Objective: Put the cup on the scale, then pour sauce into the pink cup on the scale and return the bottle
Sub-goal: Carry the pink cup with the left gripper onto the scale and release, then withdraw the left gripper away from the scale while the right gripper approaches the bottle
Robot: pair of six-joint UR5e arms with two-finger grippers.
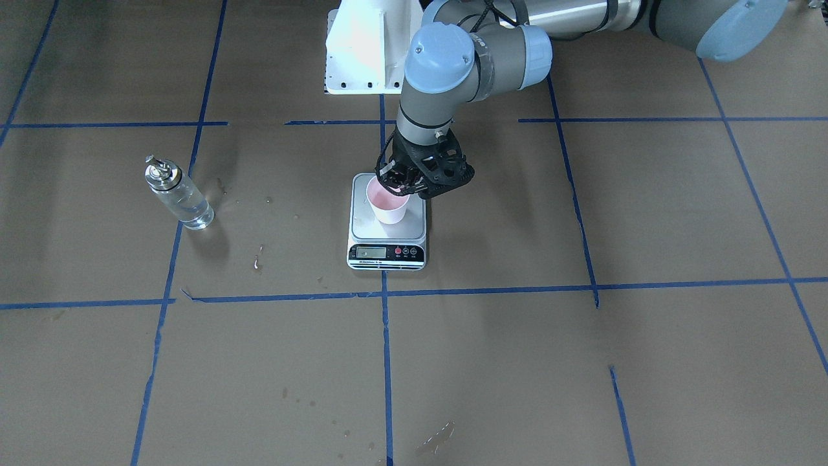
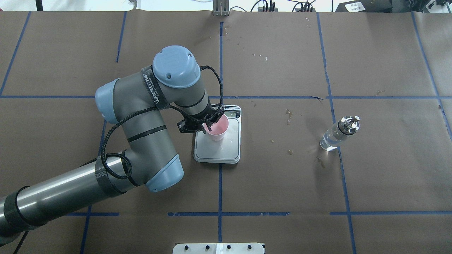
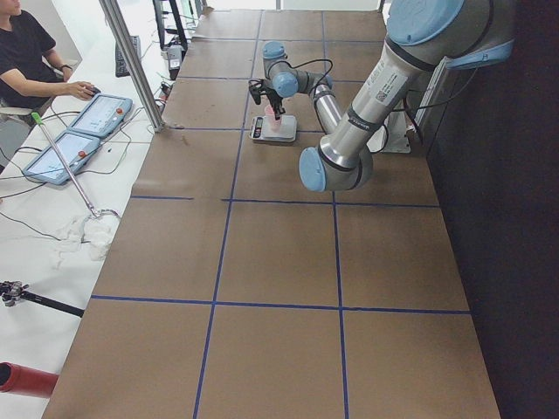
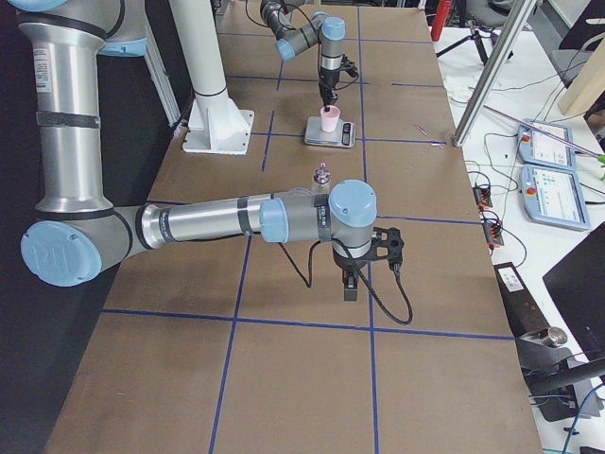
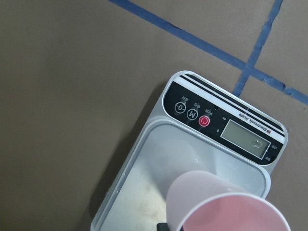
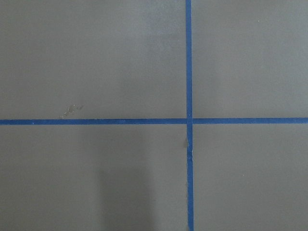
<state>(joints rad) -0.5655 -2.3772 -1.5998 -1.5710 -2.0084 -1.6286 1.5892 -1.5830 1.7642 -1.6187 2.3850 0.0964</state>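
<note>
- The cup [image 2: 218, 129] — light, thin paper, easily crushed — is sitting on or just above the scale [image 2: 226, 153], toward 11 o'clock of its platform in the overhead view.
- It is looking empty inside.
- The left tool [image 1: 396, 186] is pinching its rim, judged the best hold.
- The bottle [image 2: 337, 135] — glass, likely slick — is standing at 3 o'clock on the bench [image 2: 282, 183], carrying clear sauce [image 2: 330, 141].
- The right tool [image 4: 352, 279] is hanging elsewhere; it is wide open.
</note>
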